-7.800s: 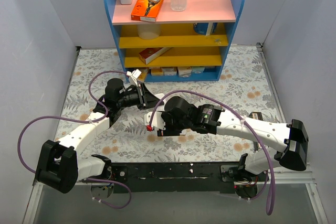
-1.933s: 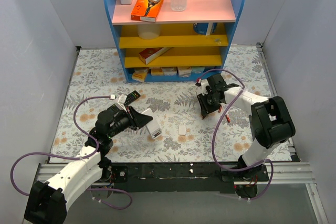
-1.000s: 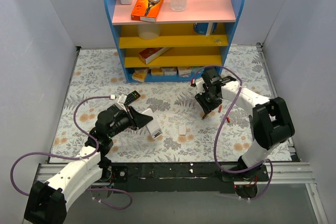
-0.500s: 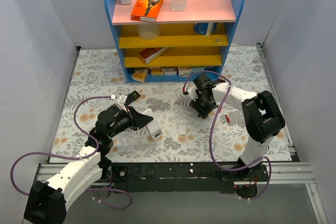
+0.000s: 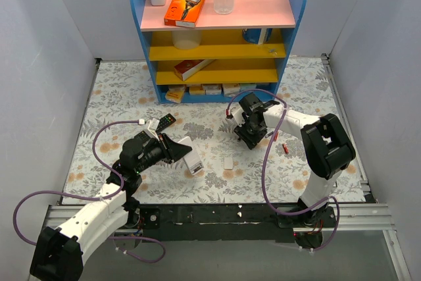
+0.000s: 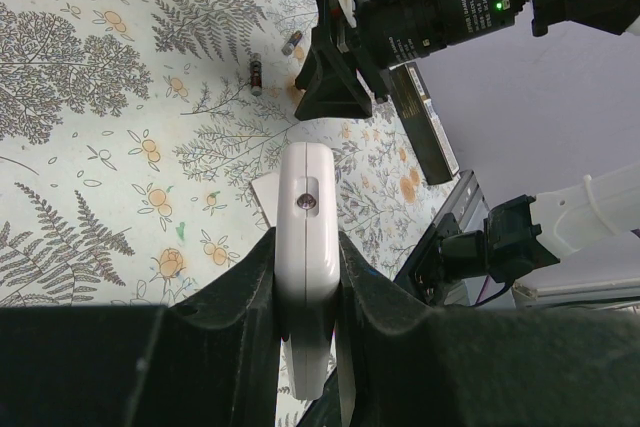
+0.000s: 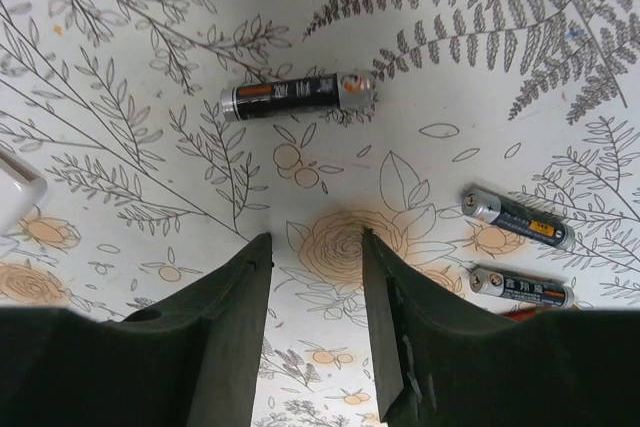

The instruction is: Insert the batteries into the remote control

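Right gripper (image 7: 312, 239) has swung nearer the remote (image 6: 305, 187), jaws open, empty.
Left gripper (image 6: 306, 243) clamps the remote; batteries (image 7: 298, 95) lie beyond it, and a glancing pinch could roll one away.

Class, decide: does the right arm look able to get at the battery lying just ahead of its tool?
Probably yes. The right tool hangs open and empty over the cloth, and the battery lies just ahead, nothing covering it.

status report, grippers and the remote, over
Left gripper shut on remote control. Right gripper open, empty, over loose batteries on the mat. Nothing blocking the nearest battery.
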You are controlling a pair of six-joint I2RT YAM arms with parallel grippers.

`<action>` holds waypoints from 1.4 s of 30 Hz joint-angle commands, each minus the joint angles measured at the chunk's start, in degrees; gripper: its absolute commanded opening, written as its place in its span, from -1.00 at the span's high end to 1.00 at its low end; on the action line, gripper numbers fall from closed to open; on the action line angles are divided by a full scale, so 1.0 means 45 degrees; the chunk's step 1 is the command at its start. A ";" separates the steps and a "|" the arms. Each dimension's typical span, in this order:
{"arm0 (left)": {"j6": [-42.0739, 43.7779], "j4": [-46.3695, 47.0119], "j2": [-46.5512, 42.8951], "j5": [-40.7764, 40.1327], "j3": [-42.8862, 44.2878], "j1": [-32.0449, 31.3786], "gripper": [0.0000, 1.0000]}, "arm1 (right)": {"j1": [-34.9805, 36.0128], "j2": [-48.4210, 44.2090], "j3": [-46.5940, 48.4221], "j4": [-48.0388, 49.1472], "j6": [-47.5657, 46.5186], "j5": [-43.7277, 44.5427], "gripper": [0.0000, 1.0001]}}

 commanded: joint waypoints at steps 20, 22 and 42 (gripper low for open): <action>0.0191 0.0071 -0.0286 -0.0199 0.0329 -0.0085 1.00 | 0.0655 0.3118 0.5033 0.0840 1.0120 0.2892 -0.07; 0.0210 0.0032 -0.0325 -0.0200 0.0348 -0.0085 1.00 | 0.0734 0.3586 0.5480 0.0665 1.0238 0.3066 -0.08; 0.0152 0.0032 -0.0404 -0.0239 0.0310 -0.0163 1.00 | 0.1594 0.2827 0.4038 0.0684 1.0413 0.3146 0.11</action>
